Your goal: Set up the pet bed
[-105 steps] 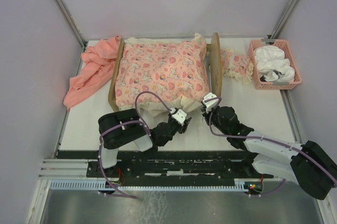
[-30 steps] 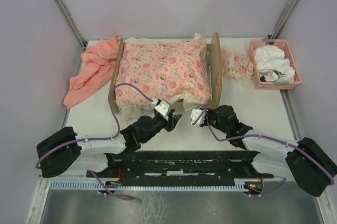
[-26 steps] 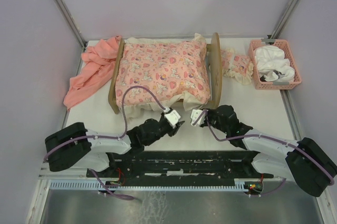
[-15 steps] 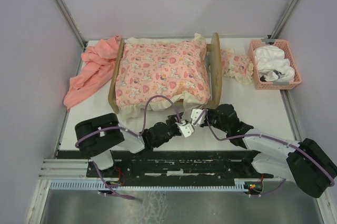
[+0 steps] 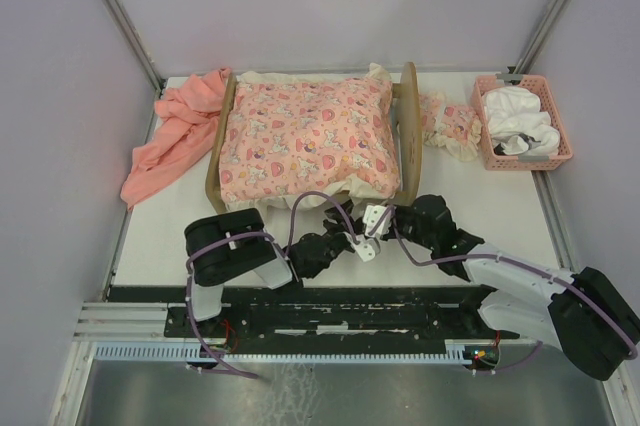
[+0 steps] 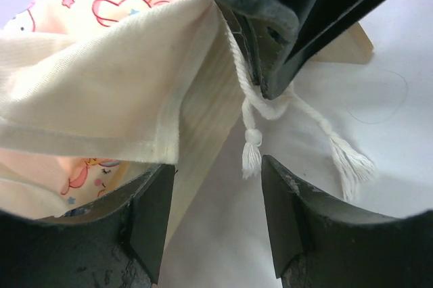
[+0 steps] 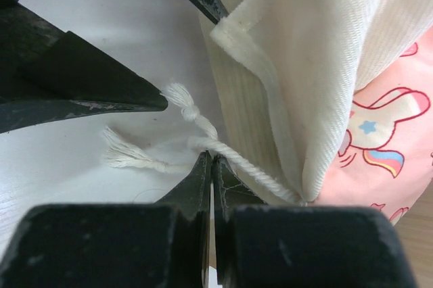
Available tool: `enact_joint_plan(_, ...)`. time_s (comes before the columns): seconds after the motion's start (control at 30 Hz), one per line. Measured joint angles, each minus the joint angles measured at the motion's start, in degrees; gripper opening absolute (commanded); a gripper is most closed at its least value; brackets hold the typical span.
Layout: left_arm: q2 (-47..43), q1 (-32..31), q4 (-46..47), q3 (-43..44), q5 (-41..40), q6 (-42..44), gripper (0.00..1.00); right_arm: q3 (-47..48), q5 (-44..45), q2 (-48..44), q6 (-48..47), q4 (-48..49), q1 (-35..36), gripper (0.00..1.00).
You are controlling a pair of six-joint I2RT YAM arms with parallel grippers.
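Note:
The pet bed (image 5: pixel 408 126) is a light-wood frame at the back middle with a pink patterned cushion (image 5: pixel 310 136) on it. At its front right corner a white cord (image 6: pixel 252 140) with knotted, frayed ends hangs from the cushion's cream corner (image 6: pixel 101 99). My right gripper (image 7: pixel 212 159) is shut on this cord (image 7: pixel 203 129) right at its tips. My left gripper (image 6: pixel 218 197) faces it, open, with one cord end just above the gap and nothing between the fingers. From above, the left gripper (image 5: pixel 348 234) and right gripper (image 5: pixel 360 226) nearly meet.
A salmon-pink cloth (image 5: pixel 175 136) lies left of the bed. A small pink pillow (image 5: pixel 448 124) sits right of the headboard. A pink basket (image 5: pixel 523 162) holding white cloth stands at the back right. Grey walls enclose the table on three sides.
My left gripper has turned and risen a little beside the right gripper, and its jaws have spread wider. The right gripper has stayed almost in place, still shut.

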Motion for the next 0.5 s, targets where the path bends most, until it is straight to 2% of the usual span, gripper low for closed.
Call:
enact_joint_plan(0.37,2.16,0.04,1.38,1.40,0.37,1.01,0.59,0.35,-1.25,1.03,0.96,-0.07,-0.83,0.02)
enact_joint_plan(0.5,3.41,-0.28,0.11,4.44,1.25,2.29,0.58,0.68,-1.73,1.66,0.66,-0.20,-0.28,0.02)
